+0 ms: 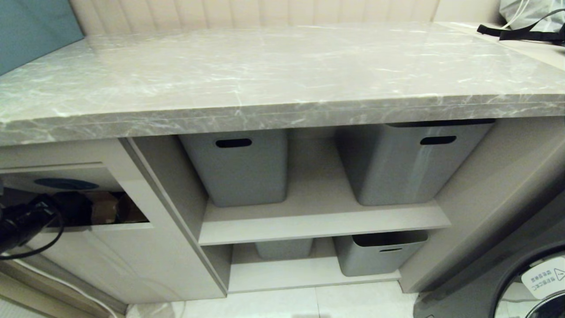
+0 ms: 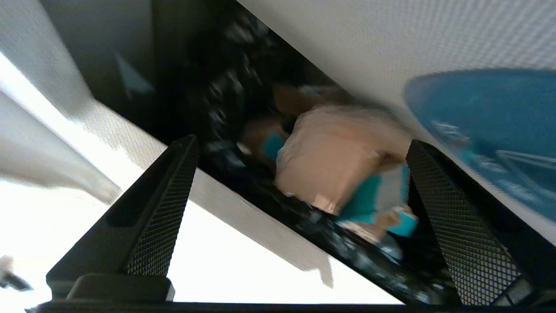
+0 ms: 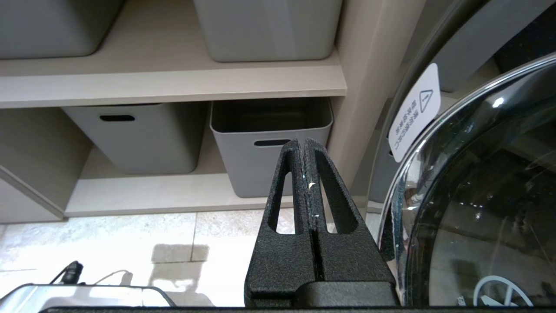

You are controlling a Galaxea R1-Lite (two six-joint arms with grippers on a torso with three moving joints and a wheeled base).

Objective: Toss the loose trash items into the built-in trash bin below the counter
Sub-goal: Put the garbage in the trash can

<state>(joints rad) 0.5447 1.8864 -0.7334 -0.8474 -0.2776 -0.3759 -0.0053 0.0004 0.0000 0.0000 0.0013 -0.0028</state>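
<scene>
Step in hand: drop-off at the built-in trash bin (image 1: 66, 183), below the counter (image 1: 282, 66) at its left end. The flap w/ blue oval sticker (image 2: 491, 130) is pushed inward and the left gripper (image 1: 26, 221) sits at the slot mouth. In the left wrist view its fingers (image 2: 160, 217) are spread wide w/ nothing between them — empty.

Trash location: a brown cardboard scrap (image 2: 334, 161) lies inside the bin, past the fingertips, deeper in the dark opening, among other litter w/ teal patches. Not touching either finger as far as I can tell. Head view also shows brown pieces (image 1: 103, 207) in the slot. No scraps visible on the counter top.

Next move (judgement): pull the left gripper straight out of the slot w/o catching the flap edge, then check for leftover scraps.

Right gripper (image 3: 309, 174) parked low near the washer door (image 3: 478, 195) — fingers pressed together, empty.
</scene>
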